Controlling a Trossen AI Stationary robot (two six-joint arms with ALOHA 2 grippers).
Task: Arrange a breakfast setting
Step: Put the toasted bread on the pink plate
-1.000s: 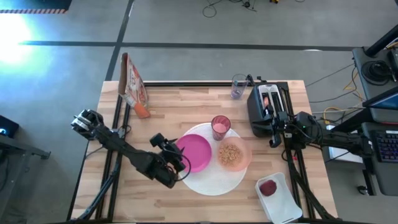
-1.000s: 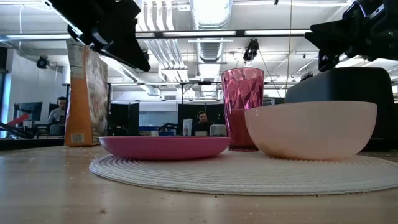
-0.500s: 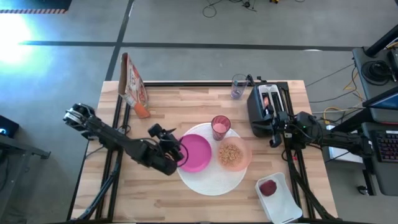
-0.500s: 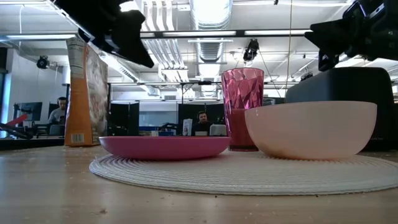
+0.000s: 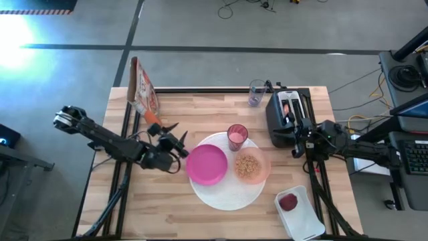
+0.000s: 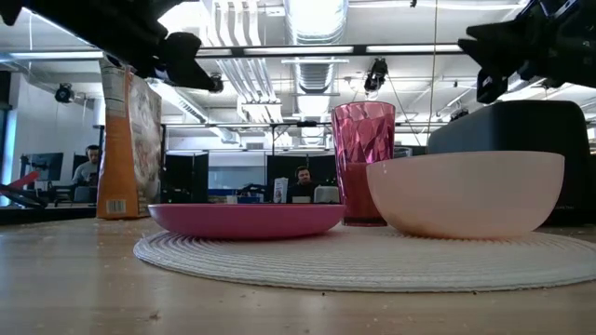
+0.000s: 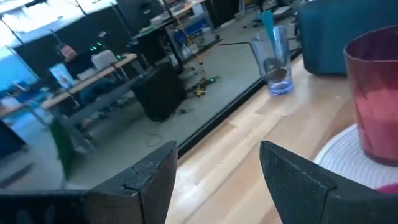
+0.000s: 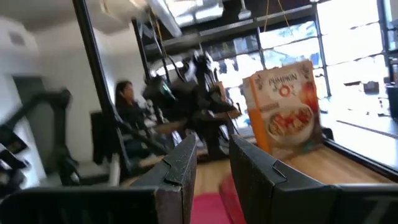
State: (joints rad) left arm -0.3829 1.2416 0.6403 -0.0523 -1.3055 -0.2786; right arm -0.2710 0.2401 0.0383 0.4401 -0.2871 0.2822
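Nearest in the low view, the large white round woven disc is lying centre frame, carrying the small magenta plate, the translucent peach bowl and the pink faceted tumbler.

From above, the bowl is holding cereal. My left gripper is hovering left of the plate, released, empty. My right gripper is waiting beside the black toaster, fingers narrowly apart, grasping nothing.

Judgement: the bagel in the toaster slot is probably next; I should be approaching squarely, lifting straight up.
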